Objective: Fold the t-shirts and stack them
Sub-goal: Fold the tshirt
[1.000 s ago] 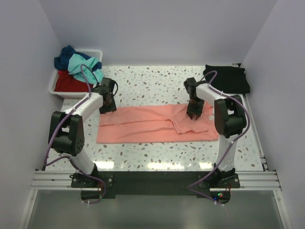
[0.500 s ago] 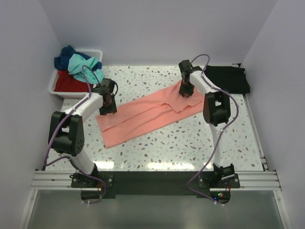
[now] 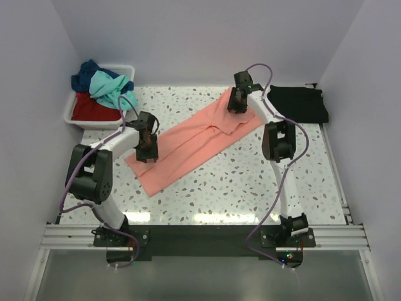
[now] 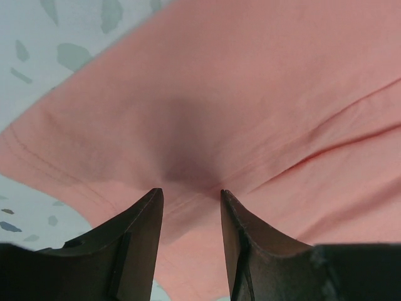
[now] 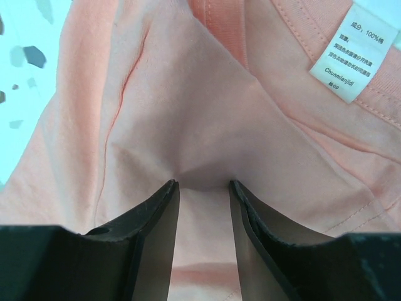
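The salmon-pink t-shirt (image 3: pixel 194 141), folded into a long strip, lies diagonally across the table from lower left to upper right. My left gripper (image 3: pixel 148 149) is down on its lower left end, jaws part open, pressing on the cloth (image 4: pixel 219 94) near the hem. My right gripper (image 3: pixel 239 103) presses on the upper right end, its jaws part open beside the white care label (image 5: pixel 354 53). A black t-shirt (image 3: pixel 299 103) lies folded at the back right. Teal (image 3: pixel 109 84), navy (image 3: pixel 84 75) and red (image 3: pixel 91 108) shirts are heaped in the bin.
The white plastic bin (image 3: pixel 67 116) stands at the back left corner, just behind my left arm. Bare speckled tabletop (image 3: pixel 250 182) shows in front of the pink shirt. Walls close in on both sides and the back.
My right gripper has dragged the shirt's right end back toward the far edge, swinging the strip from level to diagonal. My left gripper has moved a little nearer and rightward with the left end.
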Action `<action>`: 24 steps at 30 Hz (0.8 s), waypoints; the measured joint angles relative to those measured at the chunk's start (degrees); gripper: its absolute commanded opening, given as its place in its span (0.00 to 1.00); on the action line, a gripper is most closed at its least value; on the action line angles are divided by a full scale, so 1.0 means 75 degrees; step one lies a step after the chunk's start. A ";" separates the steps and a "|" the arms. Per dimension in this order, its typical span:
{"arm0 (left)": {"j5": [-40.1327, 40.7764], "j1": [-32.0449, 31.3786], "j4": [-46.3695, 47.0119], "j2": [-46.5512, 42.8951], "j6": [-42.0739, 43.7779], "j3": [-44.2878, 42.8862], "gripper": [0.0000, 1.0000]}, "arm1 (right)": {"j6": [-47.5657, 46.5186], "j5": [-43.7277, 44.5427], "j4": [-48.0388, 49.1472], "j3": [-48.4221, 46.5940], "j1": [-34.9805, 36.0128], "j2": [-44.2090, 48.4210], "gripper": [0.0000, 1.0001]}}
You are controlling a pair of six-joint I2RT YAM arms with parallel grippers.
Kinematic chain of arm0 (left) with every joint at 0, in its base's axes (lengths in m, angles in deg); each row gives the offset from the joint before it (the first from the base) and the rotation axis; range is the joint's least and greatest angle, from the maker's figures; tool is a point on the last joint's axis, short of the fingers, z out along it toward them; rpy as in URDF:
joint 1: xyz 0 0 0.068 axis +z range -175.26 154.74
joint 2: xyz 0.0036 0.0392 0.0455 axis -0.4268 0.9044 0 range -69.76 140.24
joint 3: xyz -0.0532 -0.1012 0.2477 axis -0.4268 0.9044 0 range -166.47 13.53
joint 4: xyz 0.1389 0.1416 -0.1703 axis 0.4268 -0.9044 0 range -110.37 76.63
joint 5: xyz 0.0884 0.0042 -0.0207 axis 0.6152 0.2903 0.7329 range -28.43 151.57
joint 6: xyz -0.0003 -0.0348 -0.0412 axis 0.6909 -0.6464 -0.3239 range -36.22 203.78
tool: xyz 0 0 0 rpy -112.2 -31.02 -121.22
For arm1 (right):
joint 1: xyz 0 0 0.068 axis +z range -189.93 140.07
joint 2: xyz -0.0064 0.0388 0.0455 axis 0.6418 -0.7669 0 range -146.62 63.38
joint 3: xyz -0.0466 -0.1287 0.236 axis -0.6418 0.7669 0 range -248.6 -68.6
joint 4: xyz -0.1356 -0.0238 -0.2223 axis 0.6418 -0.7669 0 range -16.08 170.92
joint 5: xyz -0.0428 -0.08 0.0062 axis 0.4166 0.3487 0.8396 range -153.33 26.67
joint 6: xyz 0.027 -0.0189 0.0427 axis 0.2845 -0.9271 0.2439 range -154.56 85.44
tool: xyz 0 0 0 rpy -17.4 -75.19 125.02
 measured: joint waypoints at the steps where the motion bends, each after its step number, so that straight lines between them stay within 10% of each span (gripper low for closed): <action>1: -0.0076 -0.0052 0.0006 0.0000 0.0009 0.0015 0.47 | -0.0029 -0.0085 0.0085 -0.0064 -0.0003 -0.0055 0.43; 24: -0.0446 -0.1466 -0.0796 -0.0501 -0.0283 0.1064 0.49 | -0.0111 -0.1635 0.1466 -0.0434 -0.0035 -0.0513 0.53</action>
